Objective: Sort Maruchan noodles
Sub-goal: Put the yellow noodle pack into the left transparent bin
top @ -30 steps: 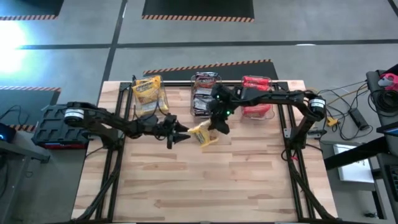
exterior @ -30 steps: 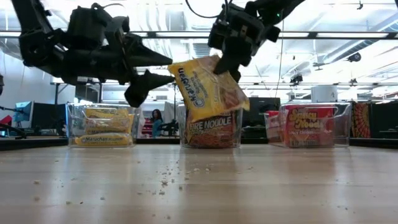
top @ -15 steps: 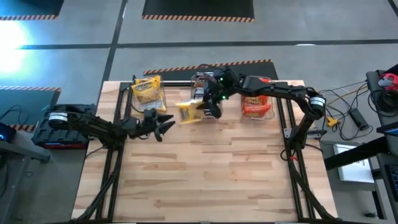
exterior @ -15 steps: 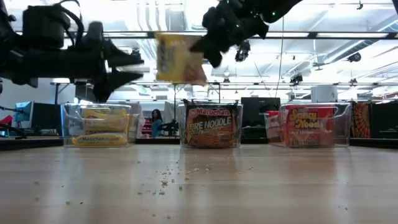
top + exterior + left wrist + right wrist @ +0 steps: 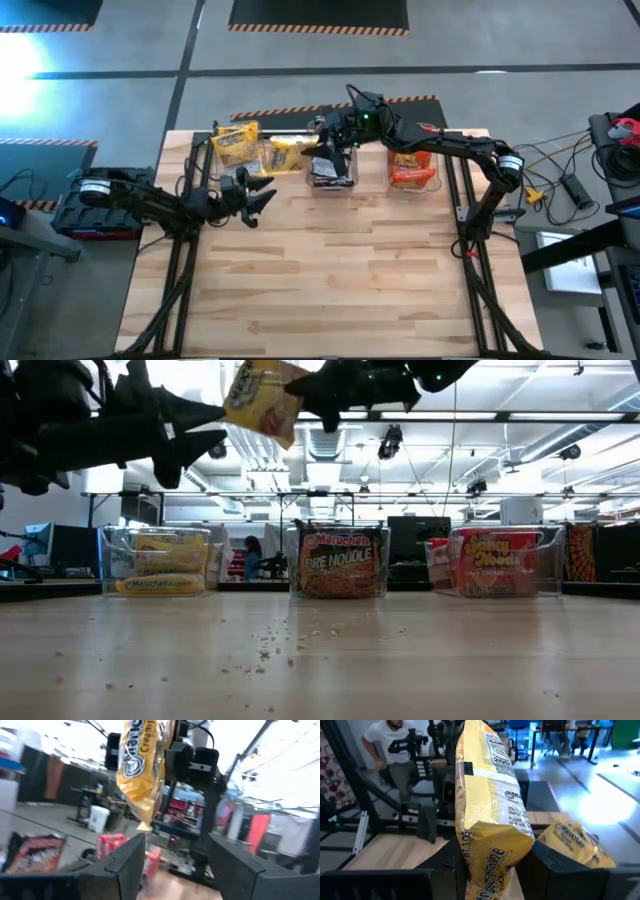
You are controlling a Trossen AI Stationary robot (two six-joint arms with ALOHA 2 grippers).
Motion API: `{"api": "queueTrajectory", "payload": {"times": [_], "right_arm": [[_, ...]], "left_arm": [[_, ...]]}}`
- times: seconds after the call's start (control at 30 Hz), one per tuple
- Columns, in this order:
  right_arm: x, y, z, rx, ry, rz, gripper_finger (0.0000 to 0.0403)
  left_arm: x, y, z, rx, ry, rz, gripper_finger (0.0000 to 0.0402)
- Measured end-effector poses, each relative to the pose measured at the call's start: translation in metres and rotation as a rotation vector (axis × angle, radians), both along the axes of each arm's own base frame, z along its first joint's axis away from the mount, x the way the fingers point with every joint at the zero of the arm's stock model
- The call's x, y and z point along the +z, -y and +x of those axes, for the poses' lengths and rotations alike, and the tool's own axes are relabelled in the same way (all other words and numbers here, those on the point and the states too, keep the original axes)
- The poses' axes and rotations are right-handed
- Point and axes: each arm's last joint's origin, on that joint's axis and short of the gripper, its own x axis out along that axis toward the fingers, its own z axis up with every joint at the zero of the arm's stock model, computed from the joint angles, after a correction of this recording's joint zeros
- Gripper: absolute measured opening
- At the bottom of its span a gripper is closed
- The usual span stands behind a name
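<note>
The right gripper (image 5: 322, 150) pinches a yellow packet (image 5: 285, 154) by one edge, its fingers pressed on the wrapper. It holds the packet high above the far side of the table, between the yellow bin (image 5: 237, 150) and the middle bin (image 5: 332, 160). In the low view the packet (image 5: 258, 398) hangs tilted near the top of the picture, well clear of the wood. It is probably carried there to be handed over to the left gripper.

The left gripper (image 5: 258, 193) waits just in front of the yellow bin, fingers spread and holding nothing. In its wrist view the yellow packet (image 5: 141, 767) dangles ahead of its open fingers (image 5: 123, 865).

Three clear bins stand in a row along the far edge. The left one (image 5: 160, 560) holds yellow packets, the middle one (image 5: 339, 562) dark packets and the right one (image 5: 497, 561) red packets. This looks like one bin per colour.

The table (image 5: 330, 280) is pale wood planks. The near part is bare except for small crumbs (image 5: 290, 640) scattered in front of the middle bin.

Beyond the table is a large workshop with ceiling lights, desks and screens. A person (image 5: 387, 742) in a white top stands in the background.
</note>
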Motion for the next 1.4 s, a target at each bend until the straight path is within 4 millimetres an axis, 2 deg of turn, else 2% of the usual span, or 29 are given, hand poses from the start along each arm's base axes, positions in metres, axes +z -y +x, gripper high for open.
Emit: {"api": "queueTrajectory", "payload": {"times": [0.2, 0.57, 0.77, 1.23, 1.4], "right_arm": [[0.014, 0.002, 0.000, -0.004, 0.086, -0.038, 0.0118], [0.018, -0.002, -0.001, 0.129, 0.126, -0.050, 0.0118], [0.018, -0.002, -0.001, 0.132, 0.137, -0.081, 0.0118], [0.019, -0.008, 0.000, 0.201, 0.142, -0.048, 0.0118], [0.019, -0.012, 0.001, 0.244, 0.143, -0.045, 0.0118]], "left_arm": [[0.010, -0.004, 0.006, 0.150, 0.009, 0.056, 0.0192], [0.034, -0.005, 0.024, 0.239, 0.010, 0.269, 0.0192], [0.038, -0.002, 0.027, 0.159, 0.044, 0.291, 0.0192], [0.058, -0.002, 0.037, 0.100, 0.138, 0.277, 0.0191], [0.060, -0.001, 0.038, 0.087, 0.147, 0.274, 0.0173]]}}
